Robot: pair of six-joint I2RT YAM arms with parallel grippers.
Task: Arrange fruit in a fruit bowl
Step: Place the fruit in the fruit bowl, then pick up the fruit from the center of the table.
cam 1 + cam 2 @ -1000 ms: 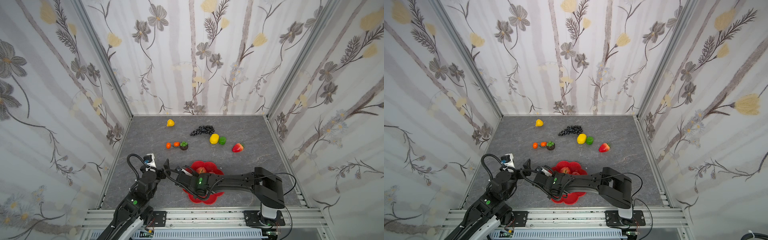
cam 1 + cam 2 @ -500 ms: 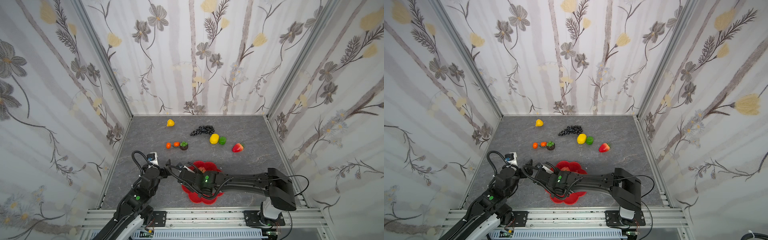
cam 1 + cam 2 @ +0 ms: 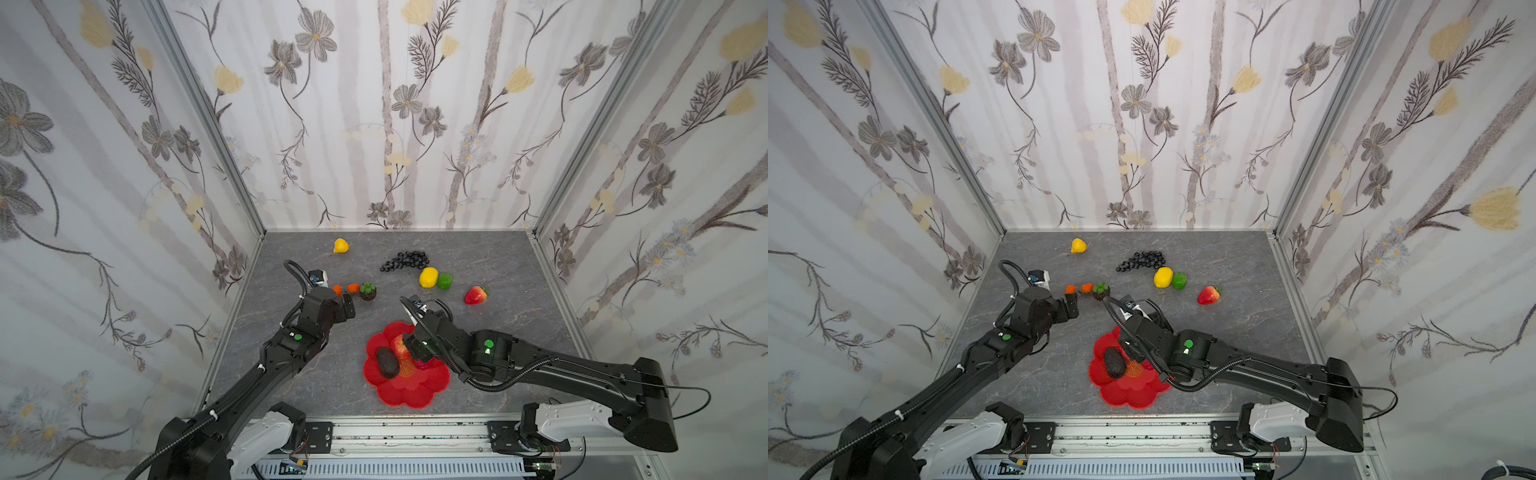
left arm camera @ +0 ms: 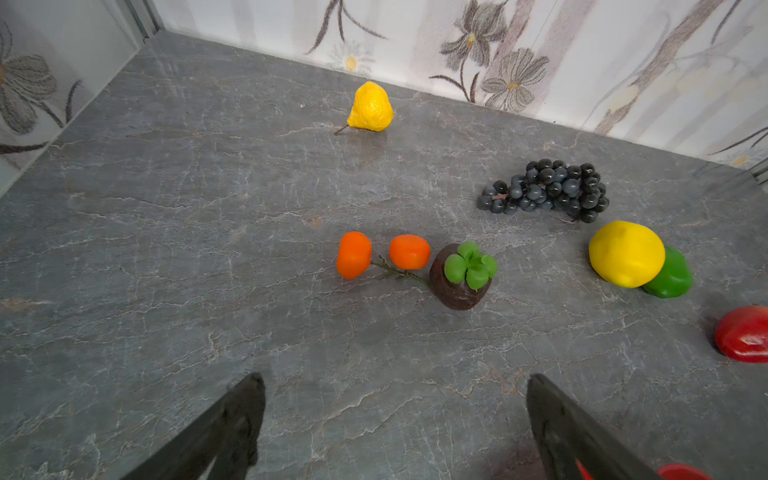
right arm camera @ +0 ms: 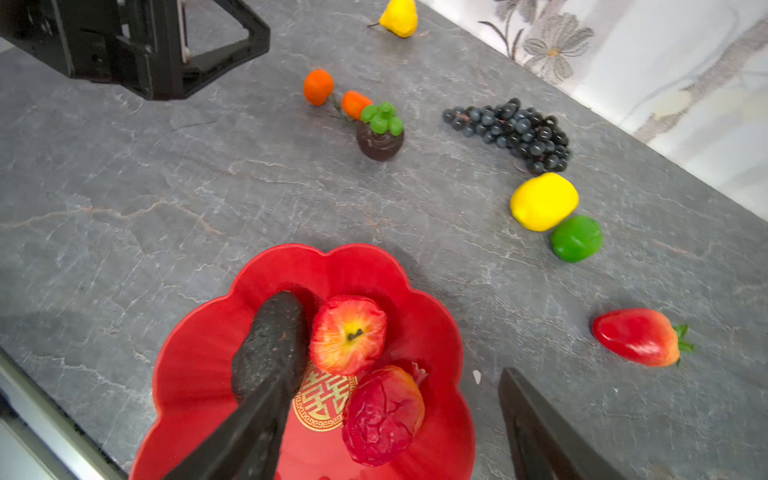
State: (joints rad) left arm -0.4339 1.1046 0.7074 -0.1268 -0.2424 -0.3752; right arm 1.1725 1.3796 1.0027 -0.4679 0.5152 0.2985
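The right hand point(image 5: 395, 378) hangs spread over the bowl point(image 5: 199, 332) (avocado point(image 5: 270, 340) and apple point(image 5: 348, 334) inside), the left hand point(image 4: 395, 380) spread above the desk point(image 4: 166, 208).

The only sign to read is a gold emblem point(image 5: 322, 405) at the centre of the red fruit bowl point(image 5: 195, 365). It is a Chinese double-happiness character inside a round key-fret border, with the apple point(image 5: 348, 334) covering its upper edge and a crinkled dark red fruit point(image 5: 382, 415) covering one side. In both top views the emblem is only a gold speck, too small to read.
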